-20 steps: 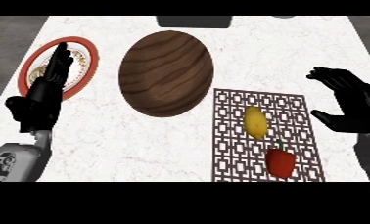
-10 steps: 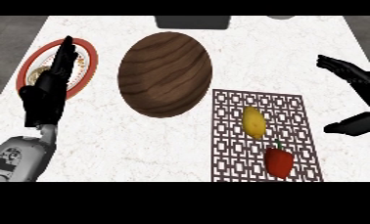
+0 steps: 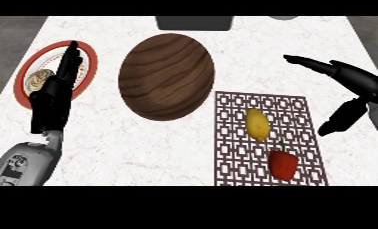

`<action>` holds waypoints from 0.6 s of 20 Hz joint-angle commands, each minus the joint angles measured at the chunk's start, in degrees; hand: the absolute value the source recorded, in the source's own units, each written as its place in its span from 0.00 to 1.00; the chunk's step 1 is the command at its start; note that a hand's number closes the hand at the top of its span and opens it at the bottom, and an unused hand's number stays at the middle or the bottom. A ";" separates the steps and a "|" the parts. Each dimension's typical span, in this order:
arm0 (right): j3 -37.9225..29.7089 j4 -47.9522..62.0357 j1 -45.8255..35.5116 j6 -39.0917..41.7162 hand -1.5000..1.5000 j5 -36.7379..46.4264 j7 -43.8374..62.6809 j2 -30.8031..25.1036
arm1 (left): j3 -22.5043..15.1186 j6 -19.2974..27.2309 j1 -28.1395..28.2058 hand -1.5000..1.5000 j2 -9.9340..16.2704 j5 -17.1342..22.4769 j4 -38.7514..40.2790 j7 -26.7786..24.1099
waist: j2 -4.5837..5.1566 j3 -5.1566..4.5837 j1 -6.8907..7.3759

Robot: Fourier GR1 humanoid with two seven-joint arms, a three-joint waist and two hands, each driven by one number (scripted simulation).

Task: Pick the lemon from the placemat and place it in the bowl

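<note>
A yellow lemon [image 3: 257,124] lies on the brown lattice placemat [image 3: 237,160] at the right of the counter. A large dark wooden bowl [image 3: 167,76] sits to the placemat's upper left. My right hand [image 3: 345,77] hovers open at the right edge, fingers spread toward the left and thumb hanging down, to the right of the lemon and apart from it. My left hand [image 3: 53,103] rests open at the left, fingers up, partly over a red-rimmed plate.
A red bell pepper [image 3: 283,164] lies on the placemat just below the lemon. The red-rimmed plate [image 3: 89,63] holding a round pastry [image 3: 38,79] sits at the far left. A dark container [image 3: 195,22] stands at the counter's back edge.
My right hand has spread wider and reached up and to the left. My left hand has drifted slightly right. The lemon has not moved.
</note>
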 commanded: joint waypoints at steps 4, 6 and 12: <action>5.19 -0.17 -2.77 3.92 0.00 7.83 0.94 3.45 | 2.45 -1.18 -1.65 0.50 -1.15 -1.15 1.58 0.24 | 0.07 0.00 -0.27; 7.22 -6.22 -1.32 3.96 0.00 7.93 8.16 6.72 | 4.43 -3.51 -1.15 0.50 0.49 0.71 0.78 0.72 | -0.12 -0.03 -0.66; 9.51 -5.39 0.51 4.40 0.00 15.73 10.10 7.02 | 2.63 -2.36 1.96 0.50 -2.12 -2.27 -4.54 3.27 | -0.14 0.00 -0.57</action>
